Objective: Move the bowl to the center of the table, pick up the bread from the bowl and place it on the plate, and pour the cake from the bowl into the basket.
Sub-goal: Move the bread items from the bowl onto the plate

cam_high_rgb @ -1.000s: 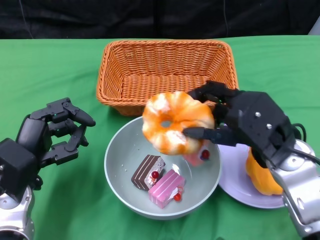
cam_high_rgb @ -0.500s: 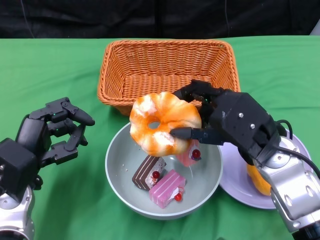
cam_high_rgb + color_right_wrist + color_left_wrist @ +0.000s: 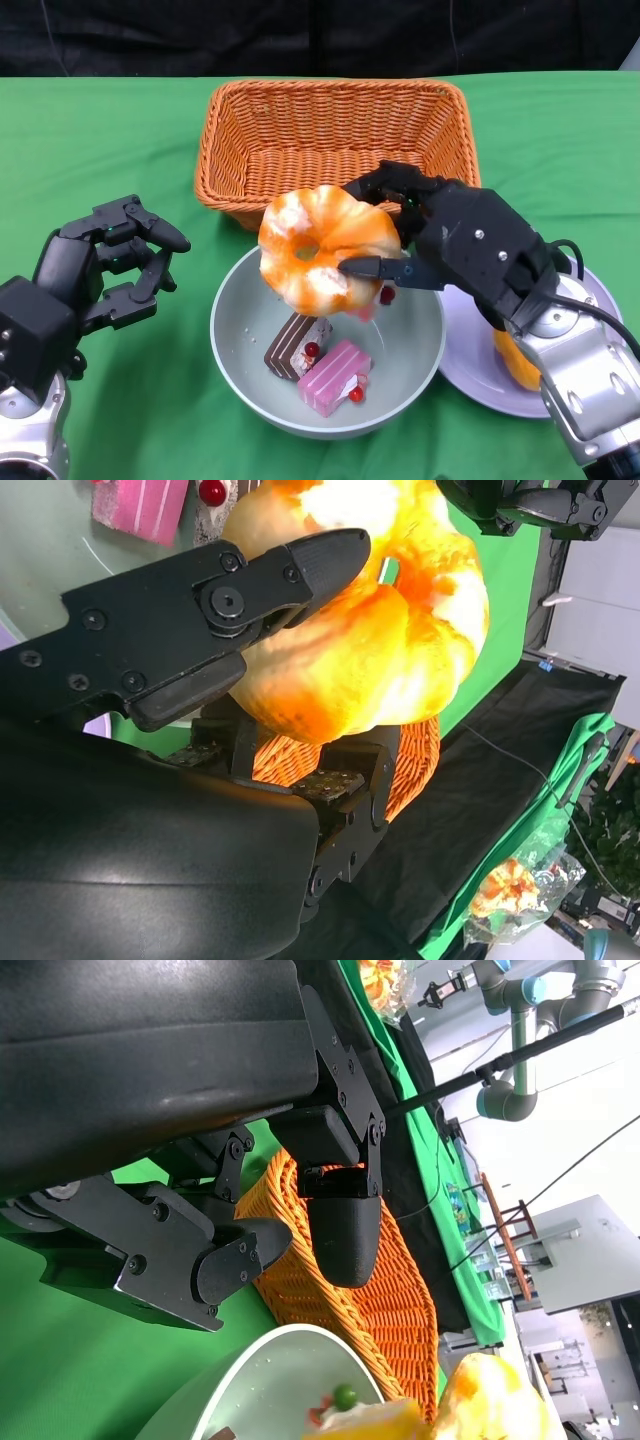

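R hand (image 3: 440,240) gripped bread (image 3: 325,250), frame center, above bowl (image 3: 240,345).
L hand (image 3: 95,270) lower left, fingers apart, held nothing; cakes (image 3: 315,360) in bowl, basket (image 3: 335,140) behind.

Right hand (image 3: 440,245) reaches forward, fingers closed (gripping); left hand (image 3: 95,265) hovers apart, fingers loosely curled.

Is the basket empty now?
Yes, the head view shows the basket with only its bare woven floor; the cakes lie in the bowl.
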Controlling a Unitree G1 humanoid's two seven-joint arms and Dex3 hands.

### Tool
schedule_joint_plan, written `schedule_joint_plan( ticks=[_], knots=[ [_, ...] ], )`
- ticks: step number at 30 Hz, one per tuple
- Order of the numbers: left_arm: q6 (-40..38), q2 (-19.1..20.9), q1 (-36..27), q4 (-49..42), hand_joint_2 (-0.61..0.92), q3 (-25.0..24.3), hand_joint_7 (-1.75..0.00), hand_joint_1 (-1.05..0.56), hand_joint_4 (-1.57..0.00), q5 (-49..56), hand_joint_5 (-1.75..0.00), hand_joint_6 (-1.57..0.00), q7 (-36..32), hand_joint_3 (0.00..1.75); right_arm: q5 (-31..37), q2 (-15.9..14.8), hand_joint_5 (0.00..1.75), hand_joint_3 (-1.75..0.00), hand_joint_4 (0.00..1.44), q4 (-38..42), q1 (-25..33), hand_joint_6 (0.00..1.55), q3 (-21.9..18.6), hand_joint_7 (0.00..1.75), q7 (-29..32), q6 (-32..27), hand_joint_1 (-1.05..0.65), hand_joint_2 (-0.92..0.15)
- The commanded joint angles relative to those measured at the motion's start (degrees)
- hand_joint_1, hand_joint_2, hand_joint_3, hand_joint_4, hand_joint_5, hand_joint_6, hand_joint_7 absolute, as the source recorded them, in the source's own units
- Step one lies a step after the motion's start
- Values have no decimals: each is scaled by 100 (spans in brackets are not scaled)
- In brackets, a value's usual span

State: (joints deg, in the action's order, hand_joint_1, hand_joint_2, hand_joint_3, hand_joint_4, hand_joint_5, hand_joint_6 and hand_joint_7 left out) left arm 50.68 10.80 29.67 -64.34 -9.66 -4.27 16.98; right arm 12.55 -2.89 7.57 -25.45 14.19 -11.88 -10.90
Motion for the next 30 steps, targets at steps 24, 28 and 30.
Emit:
schedule_joint_plan(
  ticks=[24,28,30],
  knots=[
    [-30,104,-3,-45,71,-2,-117,2,-76,70,-157,-80,-127,86,233,-99,31,-7,79,-58,-42,87,124,60,35,363,-37,-92],
    [-36,103,9,-60,71,-17,-117,1,-76,46,-156,-80,-84,86,163,-27,101,-8,77,17,-37,88,77,57,111,412,-37,-92],
    [-27,105,11,-67,71,-16,-117,1,-76,56,-156,-80,-98,86,96,14,116,-9,77,24,-32,89,36,56,128,405,-36,-92]
  ],
)
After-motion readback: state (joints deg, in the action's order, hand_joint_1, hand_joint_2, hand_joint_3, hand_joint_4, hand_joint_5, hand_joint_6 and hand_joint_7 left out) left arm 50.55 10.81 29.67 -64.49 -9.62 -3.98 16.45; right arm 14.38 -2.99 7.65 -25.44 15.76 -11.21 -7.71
